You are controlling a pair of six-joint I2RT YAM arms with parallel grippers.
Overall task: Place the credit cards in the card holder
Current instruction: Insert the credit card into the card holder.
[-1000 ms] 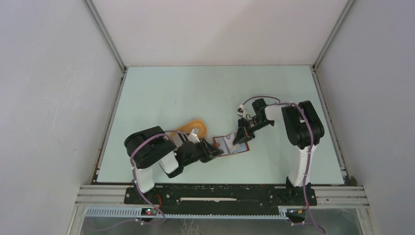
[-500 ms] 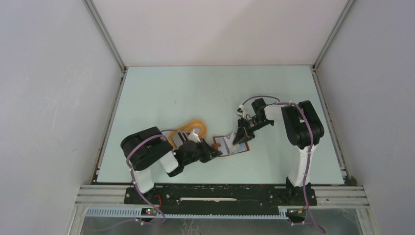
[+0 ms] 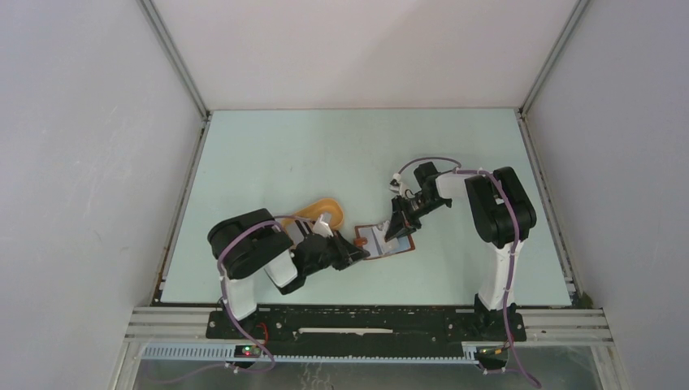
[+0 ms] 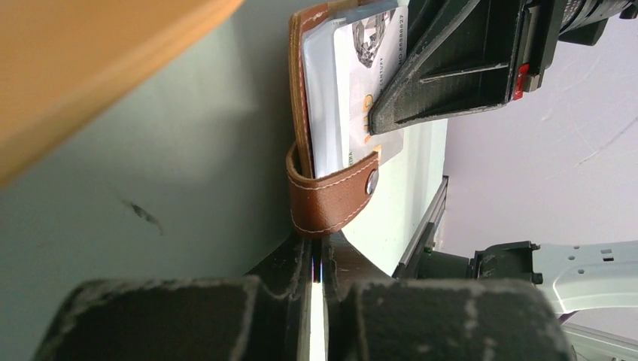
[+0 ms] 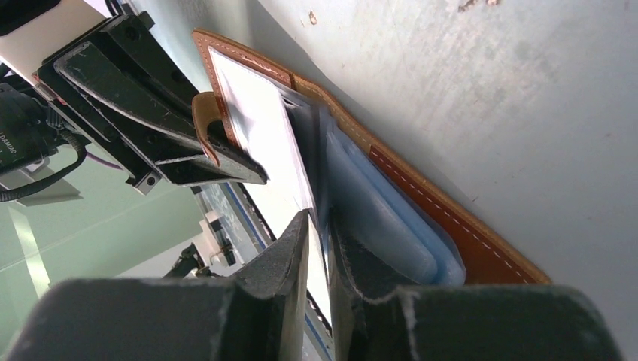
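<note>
The table [image 3: 325, 154] is carrying all items. The card holder [image 3: 388, 244] is lying open on it and is serving as the reference here. The orange tray [image 3: 323, 201] is sitting just left of the card holder. The left pincer [image 3: 351, 253] is reaching the card holder's left edge and clenching its snap strap [image 4: 331, 199], anchoring it. The right pincer [image 3: 398, 227] is standing over the card holder's right part, grasping one credit card [image 5: 263, 135] edge-on beside the pale blue pockets.

Step in hand, by judgement: seating this card. Recommended: aligning the card edge with the pocket mouth, feeding at a shallow angle, releasing only once it is resting inside.

Print and a dark emblem are showing on the card face, but the characters are too small to read
</note>
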